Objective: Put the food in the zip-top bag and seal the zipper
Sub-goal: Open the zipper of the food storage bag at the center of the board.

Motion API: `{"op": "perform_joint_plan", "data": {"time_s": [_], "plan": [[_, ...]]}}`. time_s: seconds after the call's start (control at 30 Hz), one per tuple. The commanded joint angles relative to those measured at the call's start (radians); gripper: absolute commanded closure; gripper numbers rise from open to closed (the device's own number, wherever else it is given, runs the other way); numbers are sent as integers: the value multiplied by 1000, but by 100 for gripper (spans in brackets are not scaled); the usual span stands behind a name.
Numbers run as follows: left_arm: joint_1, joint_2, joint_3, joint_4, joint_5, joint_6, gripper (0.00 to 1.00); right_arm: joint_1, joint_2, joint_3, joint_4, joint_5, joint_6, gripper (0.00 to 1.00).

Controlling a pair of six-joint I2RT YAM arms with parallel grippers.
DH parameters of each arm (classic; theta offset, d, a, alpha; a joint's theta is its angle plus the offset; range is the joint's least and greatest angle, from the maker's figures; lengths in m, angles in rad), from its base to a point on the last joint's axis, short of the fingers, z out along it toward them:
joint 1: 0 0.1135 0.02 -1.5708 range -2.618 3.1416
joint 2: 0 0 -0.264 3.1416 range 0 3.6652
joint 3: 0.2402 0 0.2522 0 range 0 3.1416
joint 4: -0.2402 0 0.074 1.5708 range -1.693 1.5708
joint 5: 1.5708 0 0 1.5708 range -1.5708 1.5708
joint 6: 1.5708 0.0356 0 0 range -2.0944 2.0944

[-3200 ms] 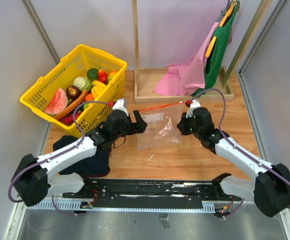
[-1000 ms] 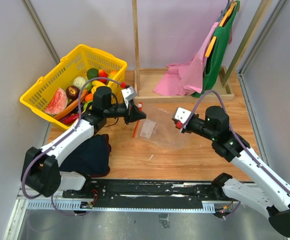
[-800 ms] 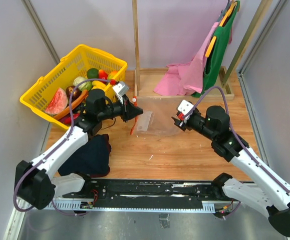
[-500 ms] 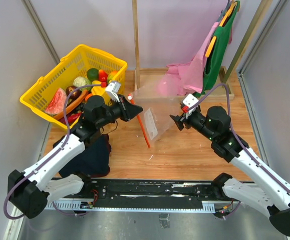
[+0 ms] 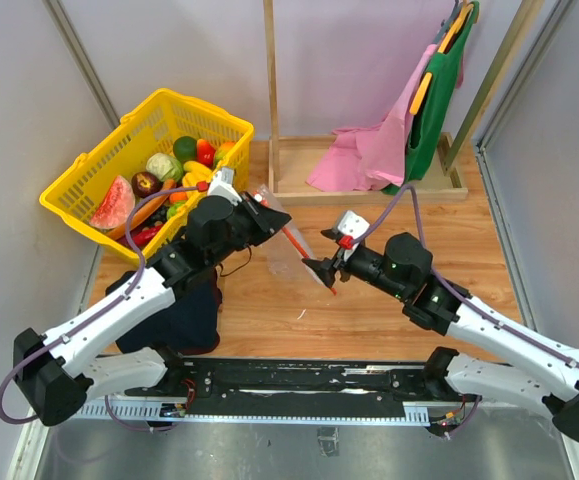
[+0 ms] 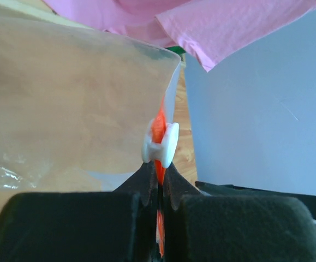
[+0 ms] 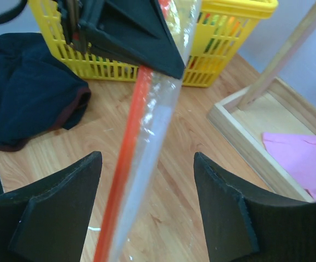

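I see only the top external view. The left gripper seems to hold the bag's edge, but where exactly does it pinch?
Observer: In the left wrist view the left gripper is shut on the zipper, right next to a white slider.
Operator: Does the right gripper hold the strip too?
Observer: No. In the right wrist view the right gripper is open; the zipper passes between its fingers, a gap on each side.
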Motion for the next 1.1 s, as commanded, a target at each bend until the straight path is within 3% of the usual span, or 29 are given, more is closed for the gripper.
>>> {"op": "perform_joint_plan", "data": {"time_s": [0.0, 0.23, 0.6, 0.93, 1.07], "plan": [[-57, 11, 25, -44, -151, -97, 100, 76, 40, 11, 107, 69, 32, 31], [-81, 48, 63, -98, -184, -81, 100, 119, 125, 61, 50, 204, 19, 35], [-87, 61, 82, -125, -200, -56, 100, 119, 109, 72, -42, 380, 1, 49], [-94, 77, 109, -154, -196, -33, 100, 120, 107, 92, -74, 384, -9, 60], [-100, 88, 121, -159, -178, -18, 100, 120, 128, 95, -72, 397, -22, 72]]}}
